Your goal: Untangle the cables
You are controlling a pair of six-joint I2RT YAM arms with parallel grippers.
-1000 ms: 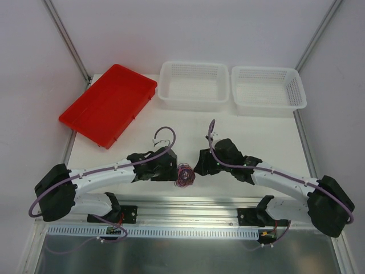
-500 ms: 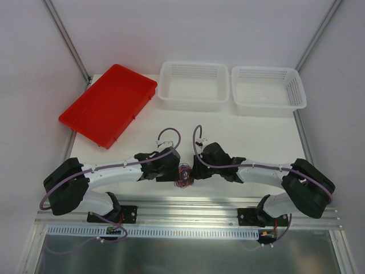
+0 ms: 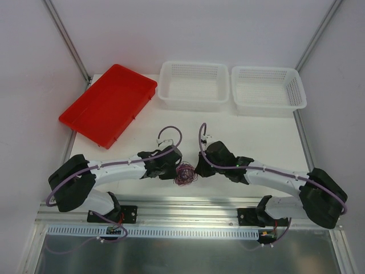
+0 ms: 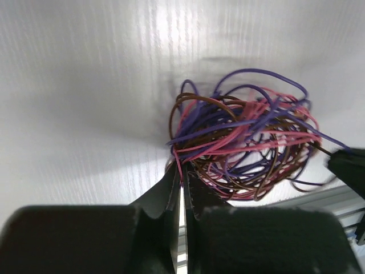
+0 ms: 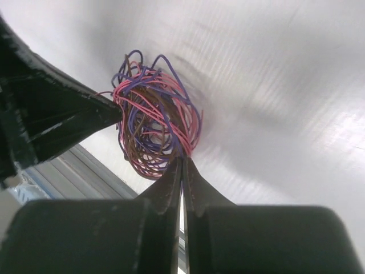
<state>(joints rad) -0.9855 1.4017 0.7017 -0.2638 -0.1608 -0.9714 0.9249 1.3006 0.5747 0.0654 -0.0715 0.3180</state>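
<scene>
Here the cables (image 3: 184, 173) sit as one roundish clump of purple, pink and brown strands with no clear long axis, close to the tabletop's (image 3: 256, 134) near edge and about midway along it. The left gripper (image 3: 174, 170) is clamped onto strands at the clump's left rim, the right gripper (image 3: 197, 169) likewise at its right rim, both equally close, so any pull apart would run along that near edge. Top view gives only the flanking; the wrist views show each pair of jaws pressed together on thin strands, loops between them tangled.
</scene>
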